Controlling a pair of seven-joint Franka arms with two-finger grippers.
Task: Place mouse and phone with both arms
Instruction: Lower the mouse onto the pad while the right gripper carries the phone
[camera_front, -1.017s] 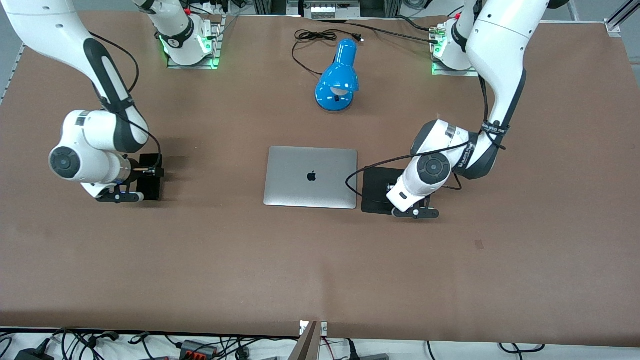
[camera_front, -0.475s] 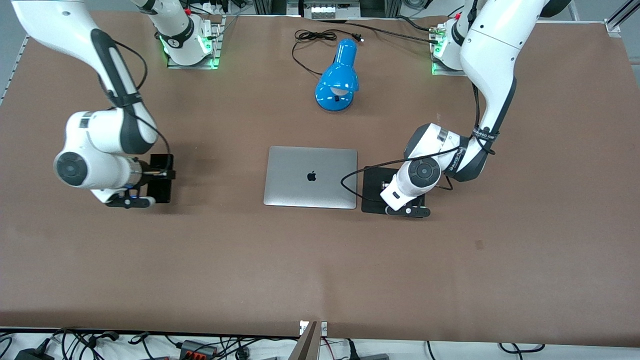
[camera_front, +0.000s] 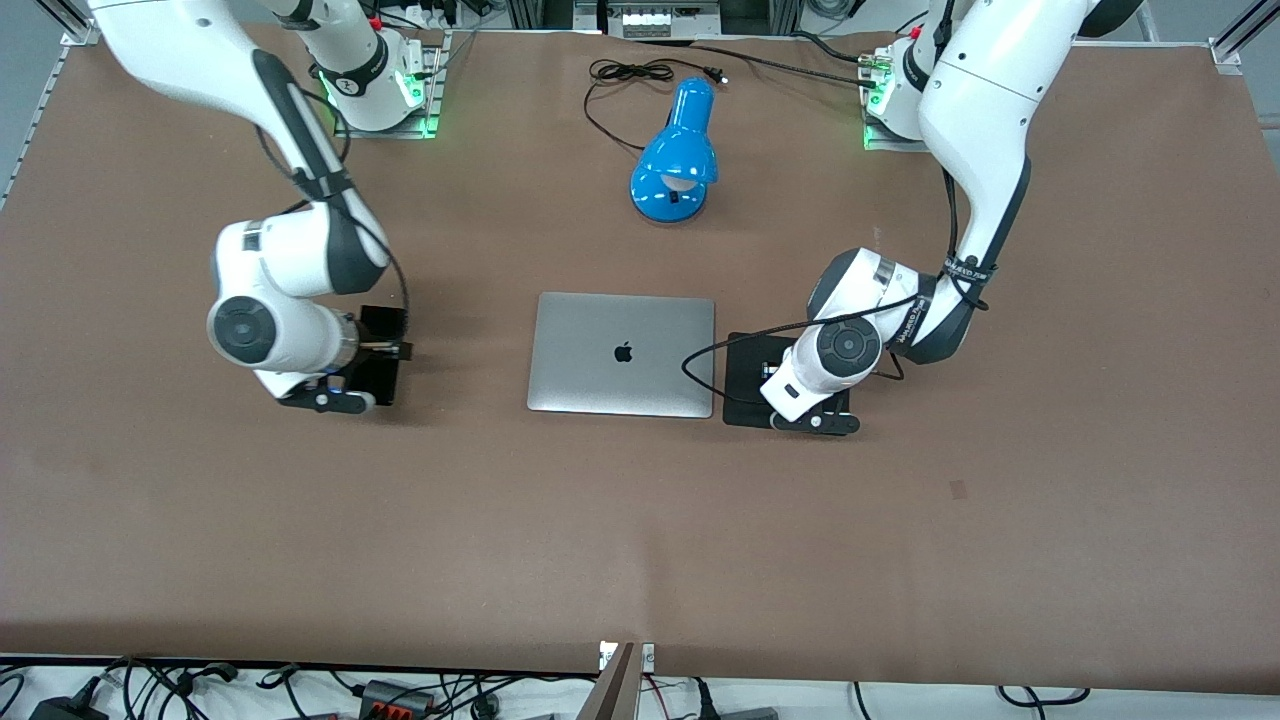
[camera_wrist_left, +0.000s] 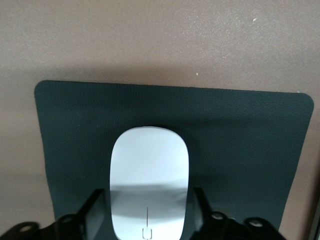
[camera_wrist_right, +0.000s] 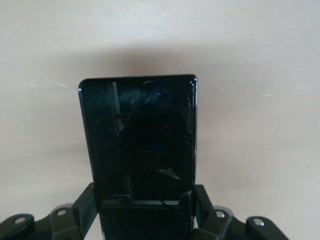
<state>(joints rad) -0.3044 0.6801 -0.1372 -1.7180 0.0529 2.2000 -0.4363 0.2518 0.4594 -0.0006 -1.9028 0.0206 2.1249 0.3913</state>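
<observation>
The white mouse (camera_wrist_left: 149, 175) sits between the fingers of my left gripper (camera_wrist_left: 149, 220), low over the black square mouse pad (camera_wrist_left: 240, 145). In the front view the left gripper (camera_front: 800, 392) is over the pad (camera_front: 745, 385) beside the laptop, and the wrist hides the mouse. My right gripper (camera_wrist_right: 145, 212) is shut on the black phone (camera_wrist_right: 140, 145) and holds it flat above the bare table. In the front view the phone (camera_front: 385, 345) and the right gripper (camera_front: 372, 352) are over the table between the laptop and the right arm's end.
A closed silver laptop (camera_front: 622, 353) lies mid-table. A blue desk lamp (camera_front: 675, 155) with a black cord (camera_front: 630, 75) lies farther from the front camera than the laptop. The arm bases (camera_front: 380, 90) (camera_front: 895, 100) stand along the farthest edge.
My right arm has carried the phone toward the laptop. My left arm shifted slightly over the pad and is still moving slowly.
</observation>
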